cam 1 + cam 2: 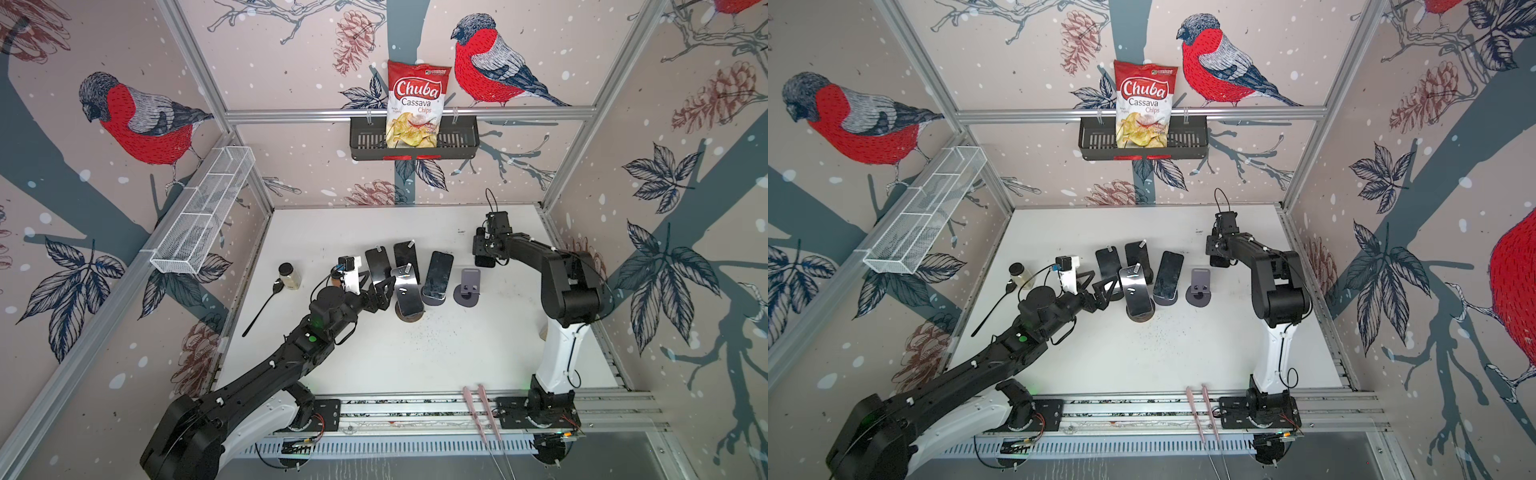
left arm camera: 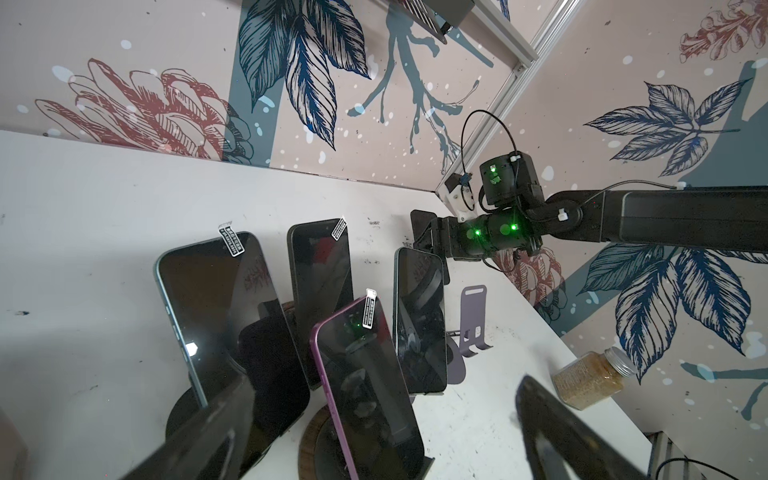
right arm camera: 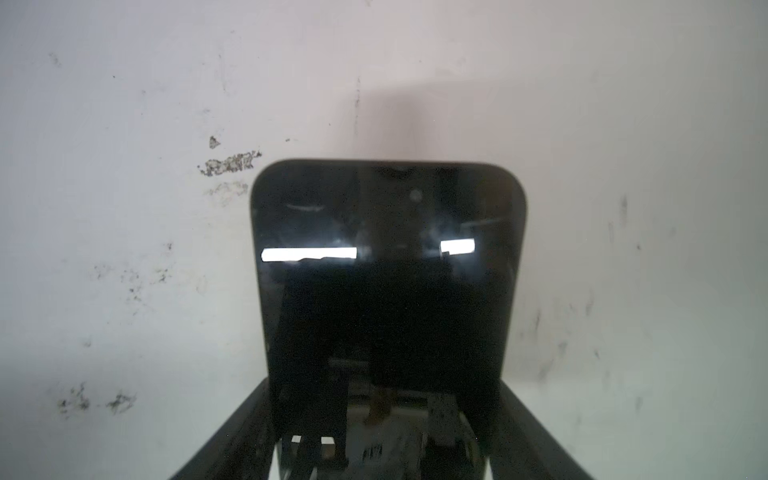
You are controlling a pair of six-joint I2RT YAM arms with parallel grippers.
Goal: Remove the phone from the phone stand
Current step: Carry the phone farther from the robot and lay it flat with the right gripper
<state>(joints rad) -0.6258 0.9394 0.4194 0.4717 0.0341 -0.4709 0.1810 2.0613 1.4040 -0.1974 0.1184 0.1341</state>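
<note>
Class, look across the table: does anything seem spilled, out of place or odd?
Fine dark specks lie scattered on the white table by the wooden stand, like a spill. The purple stand is empty; the right gripper holds a phone.

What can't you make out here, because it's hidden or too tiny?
- Right wrist view: the held phone in the right gripper is cut off by the picture's edge.
- Both top views: it is mostly hidden under the wrist.
- Left wrist view: print on the stickers is too small.
- Left wrist view: the left gripper covers the lower end of the blue-edged phone.
</note>
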